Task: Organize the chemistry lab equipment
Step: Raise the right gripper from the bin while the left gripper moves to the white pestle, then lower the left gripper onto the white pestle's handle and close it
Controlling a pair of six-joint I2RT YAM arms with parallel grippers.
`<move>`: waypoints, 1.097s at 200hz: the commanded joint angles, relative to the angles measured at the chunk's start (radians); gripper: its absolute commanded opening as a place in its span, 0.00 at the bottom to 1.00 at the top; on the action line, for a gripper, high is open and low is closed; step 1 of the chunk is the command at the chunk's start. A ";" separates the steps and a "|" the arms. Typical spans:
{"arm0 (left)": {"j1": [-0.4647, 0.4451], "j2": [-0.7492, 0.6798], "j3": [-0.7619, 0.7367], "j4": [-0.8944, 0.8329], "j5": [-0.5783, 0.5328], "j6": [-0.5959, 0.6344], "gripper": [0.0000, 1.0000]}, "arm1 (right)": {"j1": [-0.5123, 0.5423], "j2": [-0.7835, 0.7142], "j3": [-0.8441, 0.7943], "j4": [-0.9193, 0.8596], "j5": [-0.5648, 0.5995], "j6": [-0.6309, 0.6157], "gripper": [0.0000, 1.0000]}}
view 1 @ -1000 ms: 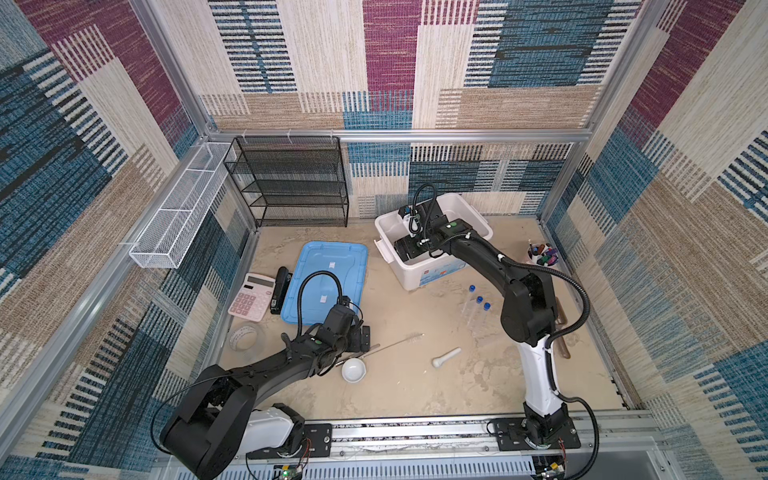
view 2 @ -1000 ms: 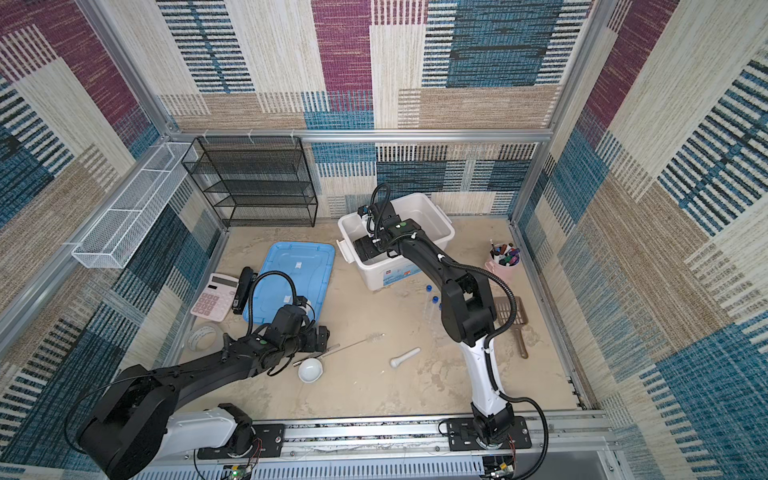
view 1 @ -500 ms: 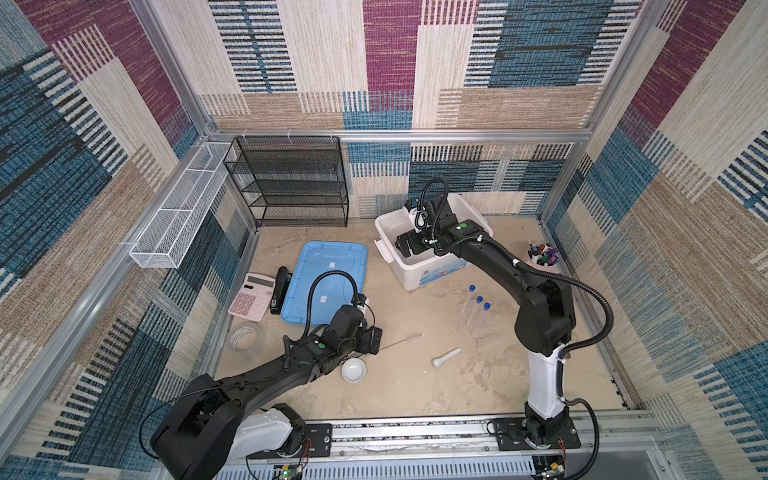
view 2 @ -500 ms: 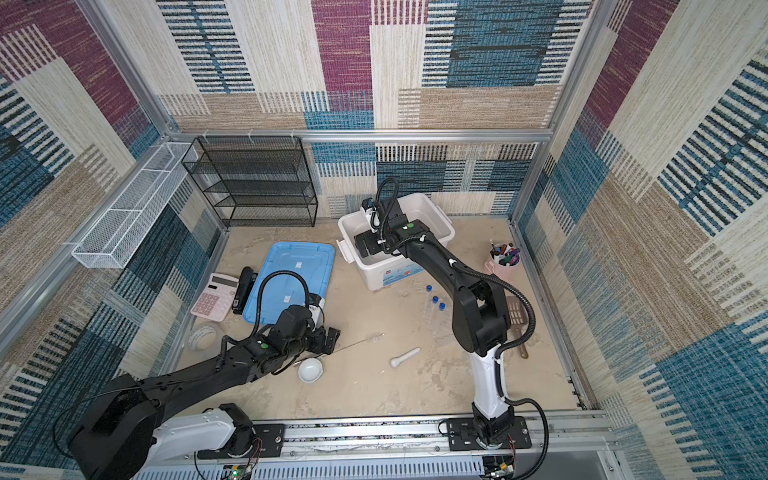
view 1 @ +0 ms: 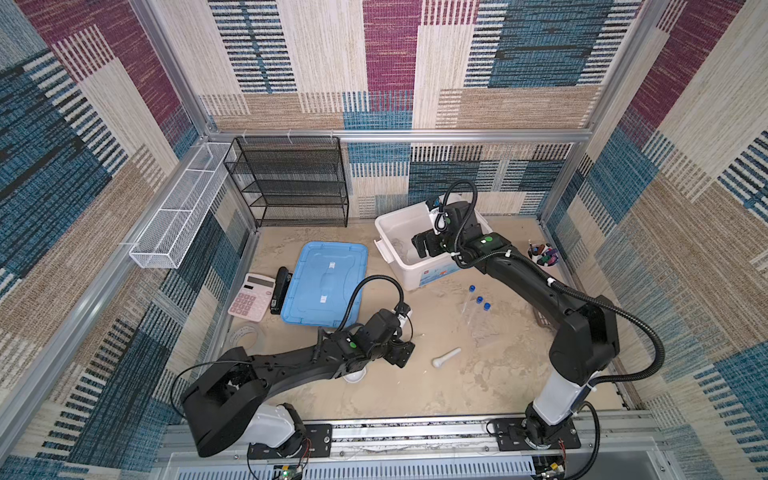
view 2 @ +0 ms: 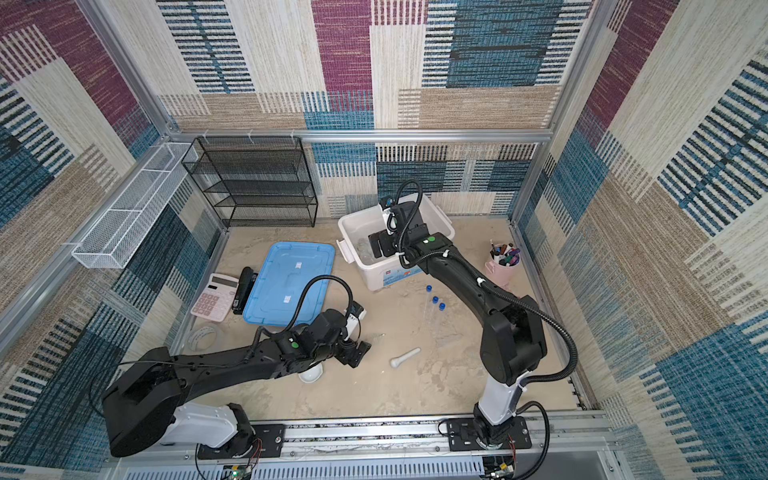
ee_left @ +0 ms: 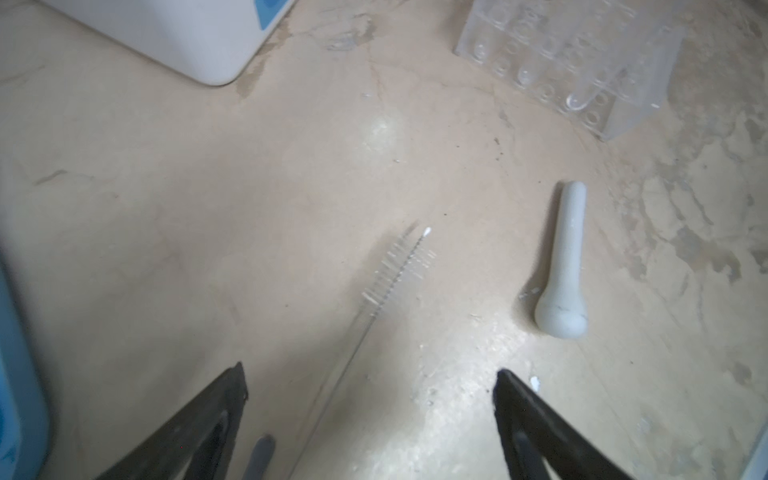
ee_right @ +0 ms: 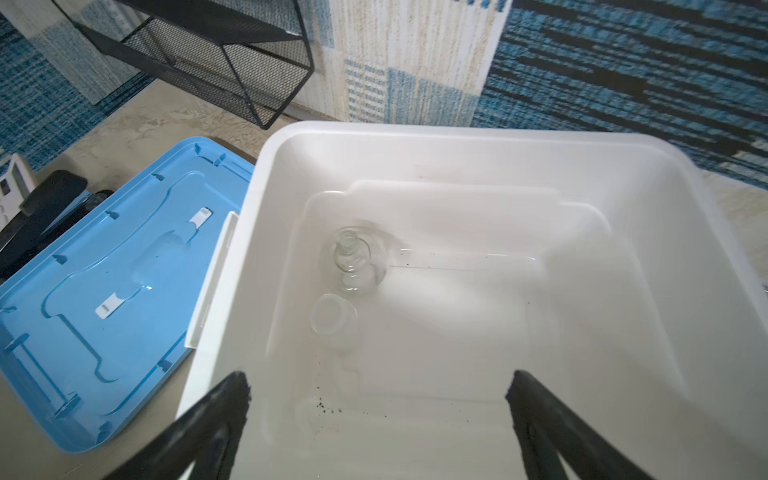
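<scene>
The thin wire brush (ee_left: 399, 270) lies on the sandy floor, and its wire handle runs back between the fingers of my open left gripper (ee_left: 370, 374). In both top views that gripper (view 1: 404, 354) (view 2: 356, 353) hovers low, just past the white dish (view 1: 355, 376), which the arm partly hides. Three blue-capped test tubes (view 1: 478, 300) stand in a clear rack (ee_left: 573, 54). A clear flask (ee_right: 353, 259) and a small beaker (ee_right: 332, 319) sit inside the white bin (ee_right: 457, 133). My right gripper (ee_right: 378, 378) (view 1: 420, 246) hangs open and empty over them.
A white pestle (view 1: 446, 356) lies right of the brush. The blue lid (view 1: 324, 286), black stapler (view 1: 281, 284) and pink calculator (view 1: 251, 297) lie at the left. A black mesh shelf (view 1: 291, 183) stands at the back and a pink pen cup (view 2: 503, 266) at the right.
My left gripper has slid right and nearer, past the dish and along the brush handle. The right gripper has shifted slightly right above the bin and opened a little wider.
</scene>
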 commanded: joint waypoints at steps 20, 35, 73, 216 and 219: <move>-0.075 0.131 0.112 0.004 0.034 0.051 0.91 | -0.073 -0.103 -0.115 0.121 0.027 0.031 0.99; -0.093 0.183 0.154 0.004 0.053 0.051 0.90 | -0.107 -0.137 -0.159 0.142 0.023 0.041 0.99; -0.115 0.291 0.248 -0.014 0.119 0.056 0.85 | -0.185 -0.196 -0.246 0.179 -0.016 0.063 0.99; -0.134 0.470 0.428 -0.152 0.176 0.101 0.68 | -0.269 -0.248 -0.330 0.213 -0.043 0.091 0.99; -0.134 0.472 0.430 -0.153 0.175 0.101 0.67 | -0.270 -0.250 -0.331 0.214 -0.044 0.092 0.99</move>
